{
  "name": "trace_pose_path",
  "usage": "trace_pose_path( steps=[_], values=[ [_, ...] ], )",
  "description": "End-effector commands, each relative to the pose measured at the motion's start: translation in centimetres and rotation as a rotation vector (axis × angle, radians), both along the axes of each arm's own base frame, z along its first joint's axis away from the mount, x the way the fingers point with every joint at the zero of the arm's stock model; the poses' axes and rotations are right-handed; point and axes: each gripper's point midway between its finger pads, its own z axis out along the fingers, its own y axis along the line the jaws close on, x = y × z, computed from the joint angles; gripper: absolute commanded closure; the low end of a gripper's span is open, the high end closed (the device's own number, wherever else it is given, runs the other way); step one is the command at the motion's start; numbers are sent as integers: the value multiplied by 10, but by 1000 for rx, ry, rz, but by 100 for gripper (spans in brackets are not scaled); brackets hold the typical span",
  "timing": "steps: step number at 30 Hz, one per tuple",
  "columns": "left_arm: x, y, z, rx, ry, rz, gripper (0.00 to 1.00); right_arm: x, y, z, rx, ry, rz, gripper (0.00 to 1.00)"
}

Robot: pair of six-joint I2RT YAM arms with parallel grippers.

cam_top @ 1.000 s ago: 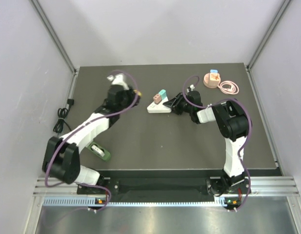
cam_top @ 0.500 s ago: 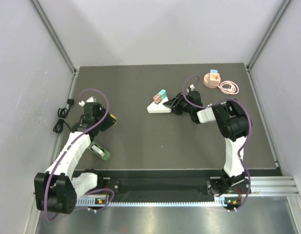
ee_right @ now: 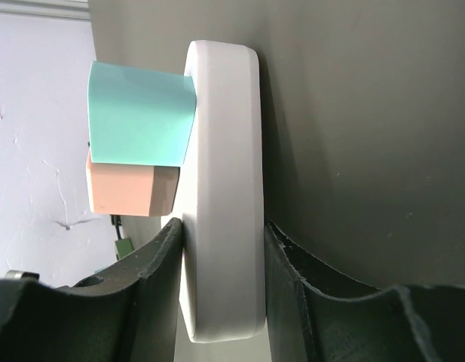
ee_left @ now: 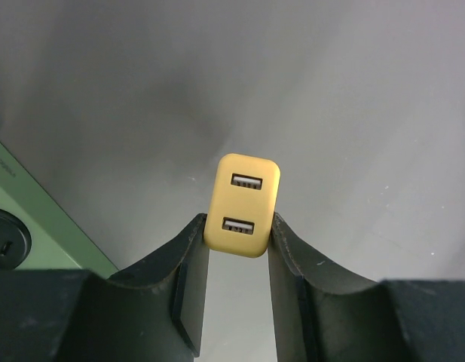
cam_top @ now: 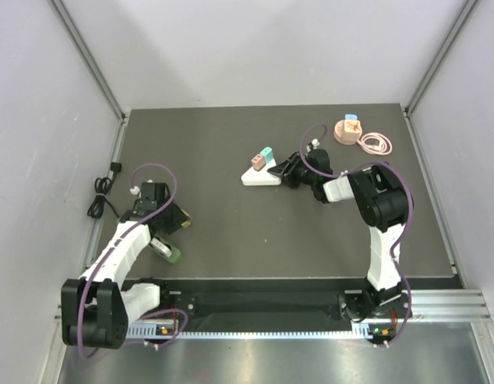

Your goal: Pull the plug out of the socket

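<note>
Left gripper [ee_left: 238, 223] is closed narrow on the yellow plug [ee_left: 243, 202], one finger on each side of its body. The plug's two-port face is turned up toward the wrist camera, and its pins are hidden beneath it. I hold it over the front left of the table [cam_top: 230, 232], near the green block [cam_top: 168, 253] and well apart from the socket [ee_right: 221, 151]. I cannot tell whether the plug's underside touches the table.

Right gripper [ee_right: 221, 226] is partly closed around the white socket, a finger pressed to each long edge. That pins it in place at mid-table. A teal plug [ee_right: 142, 113] and a pink plug [ee_right: 130, 188] are seated in the socket side by side.

Finding: the yellow plug is free of the socket, so I judge the pull itself to be done. The step in hand is carrying off and putting down.

Next move, as I judge it:
- Lower the left wrist until the plug rests on bare table, clear of the green block.
- Open the fingers only once the plug is supported, so it does not tip.
- Keep the right grip as it is until the left hand is clear.

Whether the teal and pink plugs are also due for removal, the task does not say.
</note>
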Motion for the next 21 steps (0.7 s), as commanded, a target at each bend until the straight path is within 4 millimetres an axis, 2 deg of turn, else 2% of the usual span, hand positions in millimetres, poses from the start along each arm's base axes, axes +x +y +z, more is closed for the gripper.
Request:
trace_pose_path(
  steps=[1,6,10,12,16,17,19,20,21],
  values=[
    [6,0,-7,-23,-8,21,100,-26,-12,-53,-110,119,22,100],
    [4,6,-18,6,36,41,100,-26,-11,-52,-102,115,23,100],
    [7,15,-18,53,32,53,100,-26,-10,-53,-93,113,28,100],
    [8,18,-16,70,24,54,96,-25,-10,-52,-91,111,27,100],
    [8,20,-14,83,25,51,61,-25,-8,-52,-89,109,32,100],
    [8,21,-13,88,29,59,47,-25,-9,-53,-89,109,30,100],
    [6,24,-13,102,45,72,40,-25,-9,-53,-89,109,32,100],
    [6,25,-11,104,42,72,28,-25,-9,-52,-88,107,31,100],
    [7,25,-8,104,33,74,23,-25,-9,-53,-88,107,31,100]
  ],
)
